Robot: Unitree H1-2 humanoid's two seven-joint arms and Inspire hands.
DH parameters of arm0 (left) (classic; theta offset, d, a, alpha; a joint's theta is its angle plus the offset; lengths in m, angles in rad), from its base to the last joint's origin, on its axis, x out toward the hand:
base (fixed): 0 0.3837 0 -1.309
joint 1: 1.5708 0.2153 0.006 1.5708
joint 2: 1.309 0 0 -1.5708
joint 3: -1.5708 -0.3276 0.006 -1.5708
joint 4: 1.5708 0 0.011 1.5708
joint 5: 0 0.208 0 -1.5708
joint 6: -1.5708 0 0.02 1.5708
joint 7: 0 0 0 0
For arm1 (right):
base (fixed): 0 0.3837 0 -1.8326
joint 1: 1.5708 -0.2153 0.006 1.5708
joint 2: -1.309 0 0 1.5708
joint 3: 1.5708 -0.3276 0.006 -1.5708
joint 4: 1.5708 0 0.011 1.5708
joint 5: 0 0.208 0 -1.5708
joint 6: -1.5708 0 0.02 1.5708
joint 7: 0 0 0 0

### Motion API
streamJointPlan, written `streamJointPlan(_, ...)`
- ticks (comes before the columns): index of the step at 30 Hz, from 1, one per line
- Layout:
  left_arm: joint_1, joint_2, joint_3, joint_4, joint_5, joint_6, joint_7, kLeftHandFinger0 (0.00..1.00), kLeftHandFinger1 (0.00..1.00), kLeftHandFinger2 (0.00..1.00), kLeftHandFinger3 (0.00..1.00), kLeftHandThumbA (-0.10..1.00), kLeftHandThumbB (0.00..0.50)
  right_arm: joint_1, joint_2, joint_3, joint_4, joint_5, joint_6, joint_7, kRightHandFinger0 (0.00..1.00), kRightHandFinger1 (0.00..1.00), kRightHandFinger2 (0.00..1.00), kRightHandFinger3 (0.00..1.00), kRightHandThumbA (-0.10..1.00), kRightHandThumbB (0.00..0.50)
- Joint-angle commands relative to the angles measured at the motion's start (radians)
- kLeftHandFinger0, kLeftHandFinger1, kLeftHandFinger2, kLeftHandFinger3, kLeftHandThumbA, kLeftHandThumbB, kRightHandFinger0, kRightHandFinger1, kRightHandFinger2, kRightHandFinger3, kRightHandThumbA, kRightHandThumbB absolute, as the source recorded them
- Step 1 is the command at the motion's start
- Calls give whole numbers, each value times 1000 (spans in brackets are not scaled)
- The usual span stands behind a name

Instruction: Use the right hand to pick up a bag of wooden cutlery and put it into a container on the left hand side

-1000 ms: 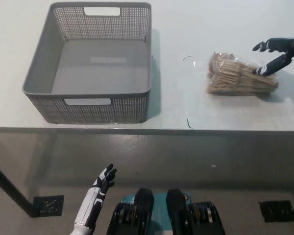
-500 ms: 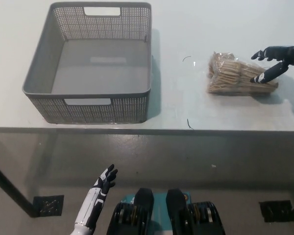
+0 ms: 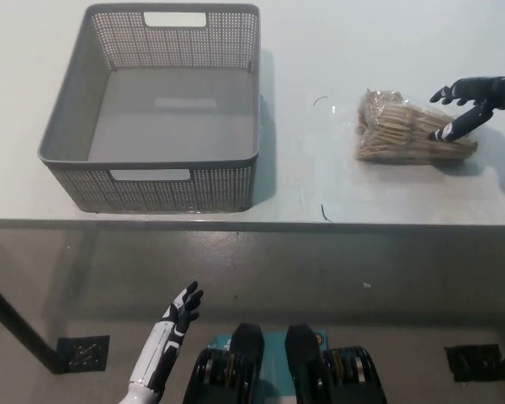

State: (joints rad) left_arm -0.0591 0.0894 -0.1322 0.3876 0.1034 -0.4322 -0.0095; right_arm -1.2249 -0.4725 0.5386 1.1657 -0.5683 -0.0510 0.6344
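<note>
A clear plastic bag of pale wooden cutlery [image 3: 412, 128] lies flat on the white tabletop [image 3: 320, 50], towards the 3 o'clock side of the scene, with its long side running roughly from 9 to 3 o'clock. The black right robot hand [image 3: 470, 99] enters from the 3 o'clock edge and sits at the bag's 2 o'clock corner. It is released, its fingers [image 3: 451, 128] spread apart and grasping nothing. One fingertip reaches down onto the bag's 3 o'clock end, while another points out above the bag towards 9 o'clock. Whether the lower fingertip presses on the plastic cannot be told.

At 9 o'clock from the bag, well apart from it, stands a grey perforated plastic basket [image 3: 148, 160] with cut-out handles at its 12 and 6 o'clock walls. Only its bare grey floor shows inside.

The white left robot hand [image 3: 178, 313] rests below the tabletop's near edge, at about 7 o'clock in the view, fingers spread and grasping nothing.
</note>
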Motion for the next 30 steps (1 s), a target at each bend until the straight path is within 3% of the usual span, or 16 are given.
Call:
streamJointPlan(1,-17,13,-9,-16,8,-38,4,1000,1000,1000,1000,1000,373,-84,18,2,35,-8,-52,-48,1000,1000,1000,1000,663,500)
streamJointPlan(6,-26,11,-7,-16,5,-38,1,1000,1000,1000,1000,1000,385,-100,48,-10,91,7,-71,-61,1000,1000,1000,1000,661,500)
streamJointPlan(11,-25,12,-14,-22,18,-38,14,1000,1000,1000,1000,1000,364,-96,75,-3,123,1,-86,-86,1000,1000,1000,1000,638,500)
streamJointPlan(18,-28,14,-19,-22,8,-38,7,1000,1000,1000,1000,1000,363,-73,113,62,165,-48,-123,-107,1000,1000,1000,1000,698,500)
streamJointPlan(25,-40,21,-18,-21,10,-38,14,1000,1000,1000,1000,1000,350,-49,134,68,211,-48,-61,-122,1000,1000,1000,1000,554,500)
streamJointPlan(29,-41,19,-15,-24,5,-38,14,1000,1000,1000,1000,1000,349,-43,133,66,239,-46,-50,-108,1000,1000,1000,1000,439,500)
streamJointPlan(30,-42,19,-13,-23,9,-38,17,1000,1000,1000,1000,1000,354,-43,135,70,242,-50,-45,-118,1000,1000,1000,1000,381,480)
